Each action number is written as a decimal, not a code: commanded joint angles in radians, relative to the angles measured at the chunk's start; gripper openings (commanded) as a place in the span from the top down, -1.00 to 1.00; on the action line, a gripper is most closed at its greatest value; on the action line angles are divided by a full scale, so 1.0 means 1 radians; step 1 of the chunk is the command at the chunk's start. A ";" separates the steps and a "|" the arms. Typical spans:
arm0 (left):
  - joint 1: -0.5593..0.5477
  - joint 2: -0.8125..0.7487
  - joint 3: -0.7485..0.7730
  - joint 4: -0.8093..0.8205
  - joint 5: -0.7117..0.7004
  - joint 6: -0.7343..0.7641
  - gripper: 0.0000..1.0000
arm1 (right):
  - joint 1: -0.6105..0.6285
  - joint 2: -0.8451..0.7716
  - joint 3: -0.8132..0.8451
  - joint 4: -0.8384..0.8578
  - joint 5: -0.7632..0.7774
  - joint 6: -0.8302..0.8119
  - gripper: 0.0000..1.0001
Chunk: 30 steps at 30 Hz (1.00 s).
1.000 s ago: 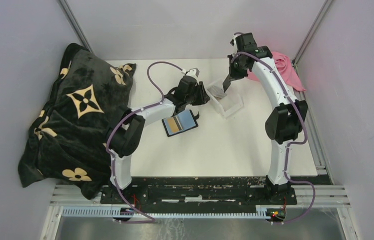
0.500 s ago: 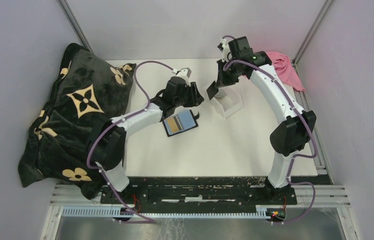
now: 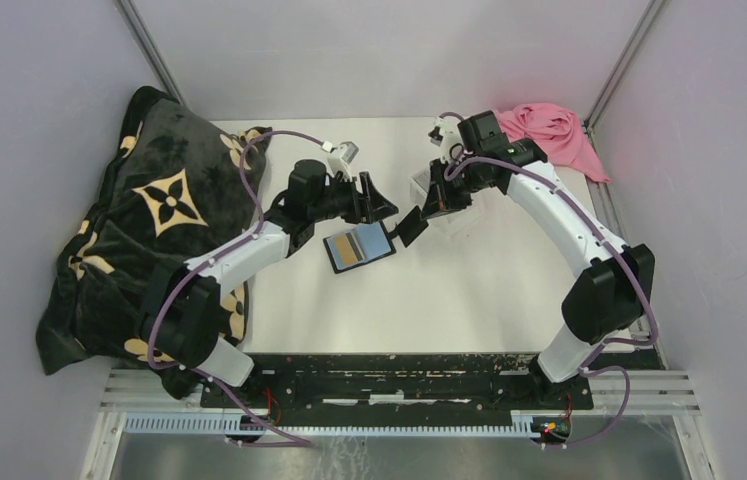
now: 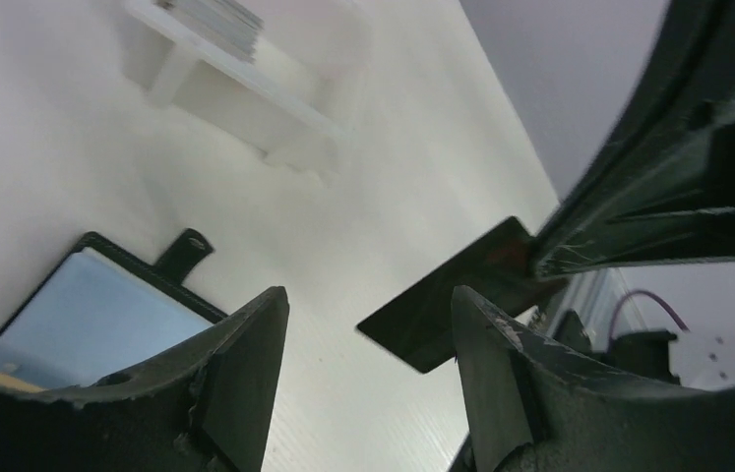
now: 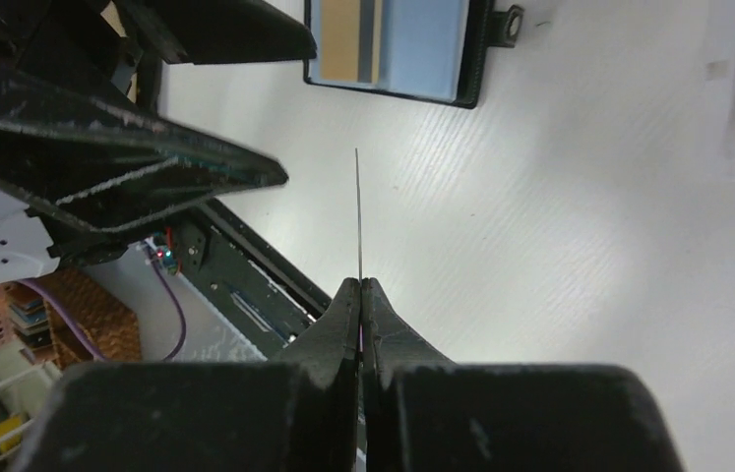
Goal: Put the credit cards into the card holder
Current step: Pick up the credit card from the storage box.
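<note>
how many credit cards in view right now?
3 or more: tan card in the card holder; dark card pinched by the right gripper; a stack in the clear tray, number hidden.

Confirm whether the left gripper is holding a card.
No, the left gripper is wide open with nothing clamped inside it.

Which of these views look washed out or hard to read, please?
Left wrist: clear tray nearly melts into the overexposed table. Right wrist: table glare; the credit card shows only as a thin edge-on line. Top external: evenly lit, sharp.
</note>
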 commanded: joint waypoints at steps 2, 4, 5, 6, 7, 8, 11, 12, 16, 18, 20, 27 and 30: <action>0.001 0.002 -0.014 0.125 0.362 0.016 -0.40 | 0.011 -0.062 -0.073 0.115 -0.143 0.044 0.98; 0.004 0.004 -0.017 0.124 0.414 0.019 -0.40 | 0.010 -0.064 -0.088 0.135 -0.174 0.056 0.98; 0.006 0.004 -0.019 0.124 0.435 0.019 -0.40 | 0.010 -0.064 -0.095 0.143 -0.192 0.059 0.98; 0.011 0.003 -0.023 0.123 0.453 0.019 -0.40 | 0.010 -0.063 -0.101 0.151 -0.204 0.062 0.98; 0.016 0.002 -0.026 0.122 0.466 0.020 -0.40 | 0.009 -0.063 -0.107 0.157 -0.216 0.067 0.98; 0.020 0.000 -0.029 0.116 0.477 0.025 -0.40 | 0.010 -0.062 -0.111 0.168 -0.231 0.074 0.98; 0.036 -0.004 -0.042 0.098 0.506 0.036 -0.40 | 0.010 -0.064 -0.130 0.200 -0.262 0.093 0.98; 0.042 -0.007 -0.046 0.097 0.513 0.037 -0.40 | 0.010 -0.065 -0.132 0.204 -0.272 0.095 0.98; 0.067 -0.023 -0.068 0.082 0.523 0.052 -0.40 | 0.010 -0.070 -0.148 0.224 -0.314 0.109 0.98; 0.075 -0.025 -0.074 0.081 0.525 0.054 -0.40 | 0.010 -0.071 -0.156 0.232 -0.331 0.118 0.98; 0.082 -0.021 -0.076 0.081 0.530 0.055 -0.39 | 0.010 -0.073 -0.168 0.245 -0.343 0.126 0.98; 0.082 0.006 -0.068 0.122 0.587 0.018 -0.31 | 0.011 -0.053 -0.174 0.277 -0.389 0.143 0.98; 0.083 0.019 -0.062 0.125 0.611 0.005 -0.22 | 0.011 -0.044 -0.175 0.293 -0.399 0.147 0.98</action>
